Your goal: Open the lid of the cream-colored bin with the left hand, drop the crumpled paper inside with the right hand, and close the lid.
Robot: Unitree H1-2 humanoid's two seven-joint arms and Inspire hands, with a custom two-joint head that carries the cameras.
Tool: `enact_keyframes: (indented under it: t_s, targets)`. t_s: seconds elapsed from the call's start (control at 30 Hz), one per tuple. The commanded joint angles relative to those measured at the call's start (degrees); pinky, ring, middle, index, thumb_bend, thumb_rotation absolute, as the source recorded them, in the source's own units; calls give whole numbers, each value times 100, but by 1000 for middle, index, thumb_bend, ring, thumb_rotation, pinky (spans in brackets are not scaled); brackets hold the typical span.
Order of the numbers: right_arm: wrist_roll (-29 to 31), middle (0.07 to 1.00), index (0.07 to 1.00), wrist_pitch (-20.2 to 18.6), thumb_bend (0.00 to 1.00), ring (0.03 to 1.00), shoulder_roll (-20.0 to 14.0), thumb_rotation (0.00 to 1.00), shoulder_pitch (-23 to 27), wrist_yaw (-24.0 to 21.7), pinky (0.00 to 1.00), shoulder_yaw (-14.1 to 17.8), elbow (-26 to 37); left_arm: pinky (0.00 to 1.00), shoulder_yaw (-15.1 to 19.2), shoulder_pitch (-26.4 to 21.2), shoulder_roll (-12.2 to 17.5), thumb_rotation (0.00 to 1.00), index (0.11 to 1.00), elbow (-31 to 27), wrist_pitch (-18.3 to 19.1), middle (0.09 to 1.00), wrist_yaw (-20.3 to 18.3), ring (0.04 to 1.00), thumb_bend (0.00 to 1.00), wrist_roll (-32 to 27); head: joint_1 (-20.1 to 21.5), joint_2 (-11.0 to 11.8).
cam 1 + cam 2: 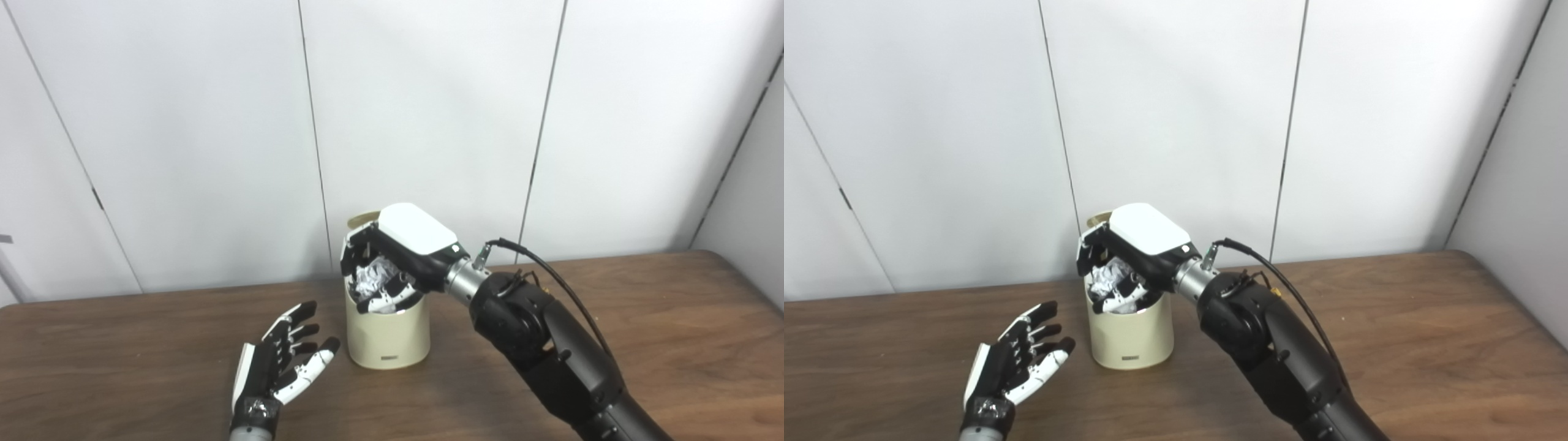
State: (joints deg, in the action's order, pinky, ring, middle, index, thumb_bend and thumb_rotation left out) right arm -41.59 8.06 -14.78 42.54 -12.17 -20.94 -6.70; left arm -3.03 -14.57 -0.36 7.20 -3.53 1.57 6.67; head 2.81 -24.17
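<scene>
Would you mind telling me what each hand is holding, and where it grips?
The right hand wraps around the crumpled paper, over the bin. The left hand holds nothing.

bright even light, soft shadows, sharp

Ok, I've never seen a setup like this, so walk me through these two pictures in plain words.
Both pictures come from two cameras side by side on a humanoid robot's head, so they show one scene from slightly different spots. Its two arms enter from the bottom edge.

On the brown wooden table stands a cream-colored cylindrical bin; its lid is up behind the opening.

The right hand, black with a white back, is over the bin's mouth. Its fingers are curled around a crumpled ball of white paper.

The left hand holds nothing. It is beside the bin, fingers spread, not touching it.
</scene>
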Motion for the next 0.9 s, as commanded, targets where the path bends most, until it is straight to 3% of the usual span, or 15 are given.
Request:
enact_keyframes:
  t_s: [0.0, 0.43, 0.87]
  targets:
    - [-29, 515, 504, 312, 498, 407, -74, 0, 332, 305, 345, 72, 24, 712, -5, -130, -40, 309, 856, -190, -173, 863, 52, 794, 675, 16, -3, -10]
    - [-262, 513, 515, 814, 496, 406, -166, 0, 405, 620, 328, 86, -303, 712, -16, -112, -29, 308, 860, -198, -169, 866, 28, 799, 666, 7, -1, -17]
    - [-191, 491, 520, 676, 497, 398, -238, 0, 492, 537, 333, 259, -307, 709, -33, -95, 4, 306, 847, -189, -157, 853, 24, 793, 666, 54, 29, -34]
